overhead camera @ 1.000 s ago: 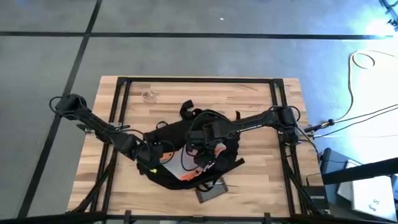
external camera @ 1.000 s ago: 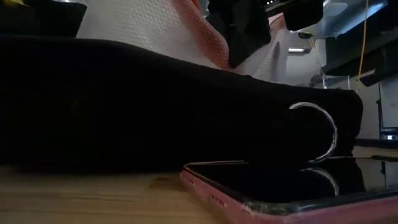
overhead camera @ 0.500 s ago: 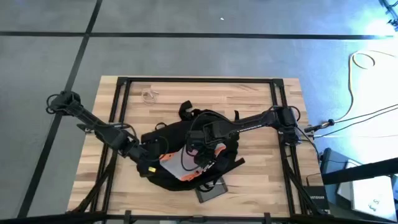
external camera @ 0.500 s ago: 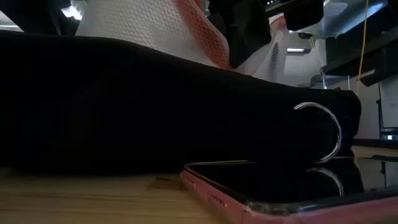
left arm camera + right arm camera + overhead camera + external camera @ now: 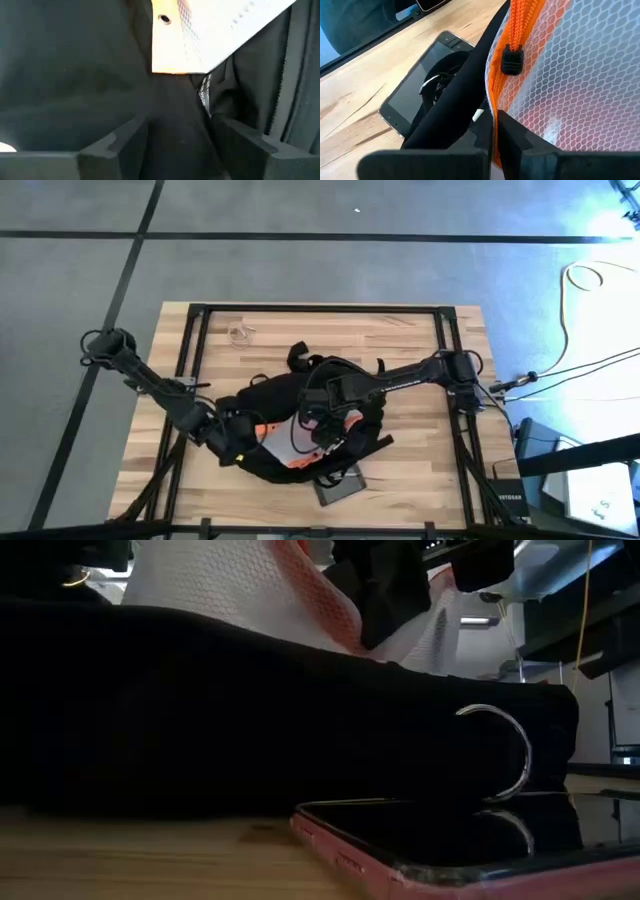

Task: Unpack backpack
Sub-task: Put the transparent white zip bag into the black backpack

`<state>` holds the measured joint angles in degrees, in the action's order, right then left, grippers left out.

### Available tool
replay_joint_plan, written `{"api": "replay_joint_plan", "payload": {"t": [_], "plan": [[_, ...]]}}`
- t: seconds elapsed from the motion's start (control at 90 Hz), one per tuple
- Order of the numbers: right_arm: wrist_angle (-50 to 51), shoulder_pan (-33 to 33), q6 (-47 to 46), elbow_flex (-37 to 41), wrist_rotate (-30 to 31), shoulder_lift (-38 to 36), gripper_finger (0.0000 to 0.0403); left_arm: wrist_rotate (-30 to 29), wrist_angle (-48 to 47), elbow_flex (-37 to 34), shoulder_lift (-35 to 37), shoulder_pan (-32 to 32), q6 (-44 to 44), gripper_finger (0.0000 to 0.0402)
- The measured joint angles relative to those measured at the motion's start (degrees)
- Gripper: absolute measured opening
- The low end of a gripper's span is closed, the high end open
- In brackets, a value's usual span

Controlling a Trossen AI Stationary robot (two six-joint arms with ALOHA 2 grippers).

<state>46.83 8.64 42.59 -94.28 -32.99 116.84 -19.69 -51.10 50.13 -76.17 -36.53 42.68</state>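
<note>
Right gripper (image 5: 492, 131) is nearly closed, pinching the orange-edged white mesh bag (image 5: 575, 70) at the backpack's (image 5: 300, 425) mouth, table centre. Left gripper (image 5: 177, 135) stands wide on black fabric at the pack's 9 o'clock side. A pink-cased phone (image 5: 450, 845) lies at the pack's 6 o'clock, beside a metal ring (image 5: 500, 750). Farther off, toward 11 o'clock, a small clear item (image 5: 240, 333) rests. A fabric tag's writing is unreadable.

My left end effector (image 5: 237, 448) sits low toward the worktop's near edge, fingers (image 5: 117, 142) spread; my right end effector (image 5: 322, 432) reaches mid-worktop, fingers (image 5: 512, 137) pinched together.
</note>
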Motion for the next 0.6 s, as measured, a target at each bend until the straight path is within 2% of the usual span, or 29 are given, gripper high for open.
{"api": "replay_joint_plan", "payload": {"t": [0.2, 0.478, 0.6], "plan": [[-0.07, -0.04, 0.07, 0.00, 0.00, 0.00, 0.0001, -0.12, -0.03, 0.00, -3.18, 0.05, -4.08, 0.0210], [-0.26, -0.04, 0.09, -0.02, 0.02, -0.02, 0.0001, -5.02, -0.26, 0.00, -7.44, 1.12, -7.41, 0.0209], [-0.31, -0.02, 0.09, -0.02, 0.02, -0.04, 0.0001, -5.22, -1.07, 0.00, -7.77, 2.03, -7.18, 0.0180]]}}
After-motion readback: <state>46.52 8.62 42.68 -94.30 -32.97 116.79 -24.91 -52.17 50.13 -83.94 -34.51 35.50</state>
